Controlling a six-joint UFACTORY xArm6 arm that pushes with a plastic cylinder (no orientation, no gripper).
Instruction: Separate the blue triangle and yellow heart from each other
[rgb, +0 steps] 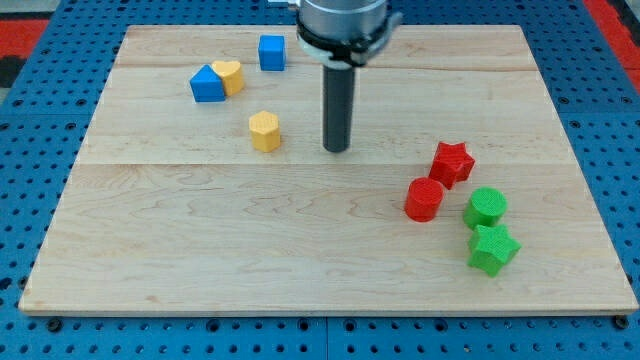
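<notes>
The blue triangle (207, 84) sits at the upper left of the wooden board (200, 240), touching the yellow heart (230, 76) on its right side. My tip (337, 150) rests on the board near the middle, well to the right of and below both blocks. It touches no block. The nearest block to it is a yellow hexagon (265, 131), a short way to its left.
A blue cube (271, 52) lies near the top edge, right of the heart. At the right are a red star (451, 163), a red cylinder (424, 199), a green cylinder (486, 208) and a green star (492, 249).
</notes>
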